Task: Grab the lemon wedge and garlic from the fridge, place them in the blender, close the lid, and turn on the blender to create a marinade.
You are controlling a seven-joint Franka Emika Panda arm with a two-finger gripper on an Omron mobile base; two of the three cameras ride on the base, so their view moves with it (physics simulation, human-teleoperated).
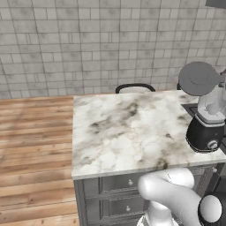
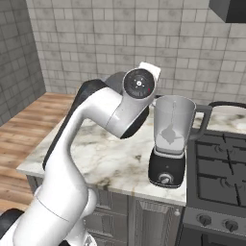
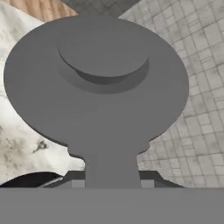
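Dark grey round lid [image 3: 96,83], raised centre knob, apparently hand-held.

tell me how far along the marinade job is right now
Done: hard to confirm; something pale sits inside the blender jar, but what it is can't be told. In hand: the gripper holds the lid by its tab, raised near the jar top. Left: seat the lid, then turn the front knob.
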